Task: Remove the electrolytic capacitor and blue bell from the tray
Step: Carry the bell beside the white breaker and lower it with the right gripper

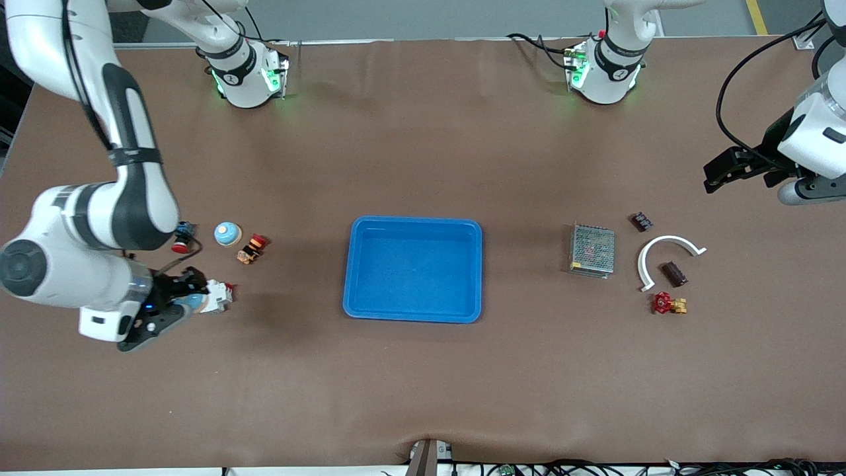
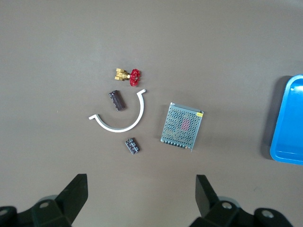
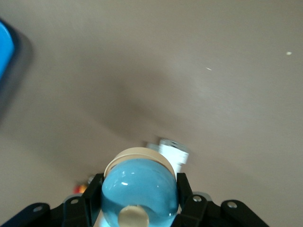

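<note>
**Q:** Where was the tray, and what did it hold?

**A:** The tray (image 1: 413,270) sat mid-table with nothing in it.

**Q:** State of the grippers?

**A:** The right gripper (image 1: 180,299) hung well above the table toward the right arm's end, pinching the bell (image 3: 139,187). The left gripper (image 2: 141,194) waited, fingers spread, over the left arm's end.

**Q:** And the capacitor?

**A:** A dark cylinder, likely the capacitor (image 1: 675,274), lay inside the arc (image 1: 664,248), outside the tray.

**Q:** Step in hand?

**A:** Apparently, setting the bell down. The next move called for lowering it clear of the white part (image 1: 218,295), then releasing.
</note>
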Controlling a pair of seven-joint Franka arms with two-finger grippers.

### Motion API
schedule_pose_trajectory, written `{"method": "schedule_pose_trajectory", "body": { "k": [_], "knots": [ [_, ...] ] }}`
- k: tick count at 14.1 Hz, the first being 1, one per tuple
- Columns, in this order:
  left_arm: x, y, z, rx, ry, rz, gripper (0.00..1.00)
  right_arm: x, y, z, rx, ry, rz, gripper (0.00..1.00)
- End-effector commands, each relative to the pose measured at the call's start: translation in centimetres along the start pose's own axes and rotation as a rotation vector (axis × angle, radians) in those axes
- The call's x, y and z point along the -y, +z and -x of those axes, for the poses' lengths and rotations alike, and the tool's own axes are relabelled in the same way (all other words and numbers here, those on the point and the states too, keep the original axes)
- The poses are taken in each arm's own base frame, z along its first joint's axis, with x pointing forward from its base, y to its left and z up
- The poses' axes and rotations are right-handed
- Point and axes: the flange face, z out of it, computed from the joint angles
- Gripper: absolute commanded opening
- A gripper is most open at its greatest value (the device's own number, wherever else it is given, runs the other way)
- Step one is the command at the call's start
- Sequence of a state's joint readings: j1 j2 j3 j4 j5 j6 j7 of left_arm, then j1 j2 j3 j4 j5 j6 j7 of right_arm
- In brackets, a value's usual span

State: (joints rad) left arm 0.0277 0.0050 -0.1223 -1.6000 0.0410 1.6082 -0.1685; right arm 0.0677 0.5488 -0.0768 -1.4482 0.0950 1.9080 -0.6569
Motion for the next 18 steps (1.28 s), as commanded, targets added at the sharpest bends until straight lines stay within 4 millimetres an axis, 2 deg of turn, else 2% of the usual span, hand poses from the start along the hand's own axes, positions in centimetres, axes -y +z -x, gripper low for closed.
{"method": "schedule_pose_trajectory", "body": {
  "k": [1, 4, 8, 13, 18],
  "knots": [
    [0.1, -0.6, 0.4, -0.008, -0.004, 0.015, 1.00, -3.1, -0.1, 2.1, 0.005, -0.119, 0.042, 0.29],
    [0.2, -0.6, 0.4, -0.009, -0.005, 0.010, 1.00, -7.1, 2.1, 4.5, 0.013, -0.230, 0.077, 0.29],
    [0.1, -0.6, 0.3, -0.009, 0.000, 0.008, 1.00, -9.6, 6.5, 6.5, 0.032, -0.294, 0.053, 0.30],
    [-0.1, -0.5, 0.2, -0.008, 0.009, 0.008, 1.00, -8.7, 11.9, 7.5, 0.029, -0.294, 0.043, 0.30],
    [-0.1, -1.0, 0.0, -0.020, 0.014, 0.010, 1.00, -8.5, 14.6, 7.3, 0.043, -0.299, 0.027, 0.31]
  ]
}}
